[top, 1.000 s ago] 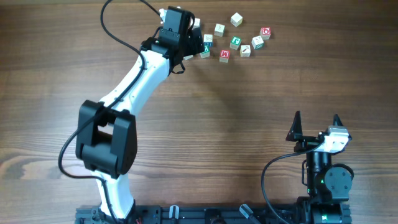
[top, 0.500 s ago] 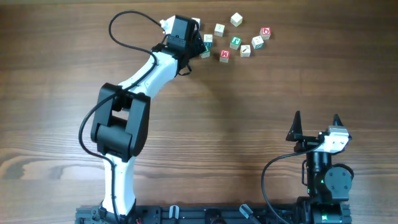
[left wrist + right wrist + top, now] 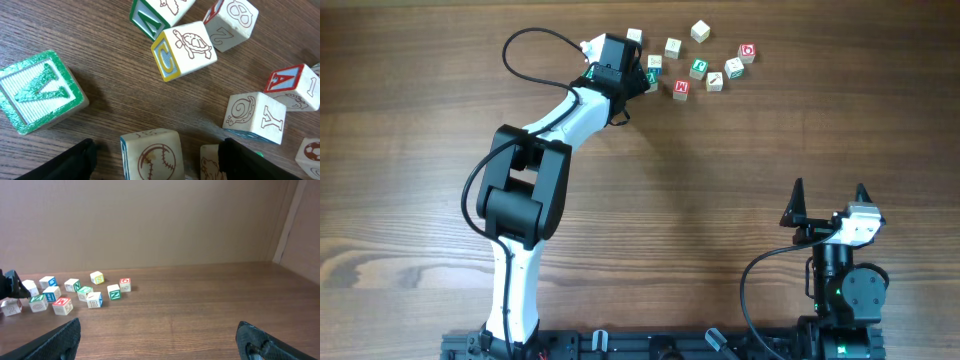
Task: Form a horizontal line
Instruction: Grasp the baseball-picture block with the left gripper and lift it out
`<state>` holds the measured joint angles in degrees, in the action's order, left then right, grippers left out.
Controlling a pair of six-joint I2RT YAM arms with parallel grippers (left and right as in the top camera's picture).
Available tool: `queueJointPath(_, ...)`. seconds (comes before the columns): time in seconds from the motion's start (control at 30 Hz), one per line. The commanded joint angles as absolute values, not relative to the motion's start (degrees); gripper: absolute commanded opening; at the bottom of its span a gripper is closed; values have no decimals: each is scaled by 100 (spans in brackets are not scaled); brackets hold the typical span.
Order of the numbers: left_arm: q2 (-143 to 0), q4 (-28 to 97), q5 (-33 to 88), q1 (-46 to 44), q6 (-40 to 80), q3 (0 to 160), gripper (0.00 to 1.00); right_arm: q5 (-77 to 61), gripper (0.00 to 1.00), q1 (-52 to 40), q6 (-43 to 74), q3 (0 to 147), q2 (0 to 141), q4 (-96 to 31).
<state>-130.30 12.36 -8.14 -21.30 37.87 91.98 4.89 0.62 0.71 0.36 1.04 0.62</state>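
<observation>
Clearly, no line is formed yet; all 3 cubes need placing. Left of the red "M" cube (image 3: 681, 88), the left gripper (image 3: 642, 76) straddles a baseball-marked cube (image 3: 150, 155), jaws wide, gripping nothing; the right gripper (image 3: 830, 190) gapes empty.

A cube with a green "N" (image 3: 42, 92) lies on the brown wooden surface (image 3: 100, 45), just ahead and to the left of the left tool (image 3: 159, 152). Farther ahead, a green-framed cube (image 3: 146, 17) is cut off by the frame edge. A cube with a red round letter (image 3: 747, 52) sits well beyond the tool, at the cluster's far end.
</observation>
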Motion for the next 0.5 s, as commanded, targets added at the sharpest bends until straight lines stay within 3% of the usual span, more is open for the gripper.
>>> queueJointPath(0.0, -13170, 1216, -1015, -2143, 3822, 9262, 77, 395, 100, 34, 5, 30, 43, 75)
queueJointPath(0.23, -13402, 1262, -1015, -2143, 3822, 9262, 65, 395, 100, 34, 3, 30, 43, 75)
queueJointPath(0.33, -13428, 1302, -1015, -2143, 3804, 9264, 51, 395, 100, 34, 5, 30, 43, 75)
queueJointPath(0.47, -13426, 1304, -1017, -2137, 3774, 9264, 43, 395, 100, 34, 3, 30, 43, 75)
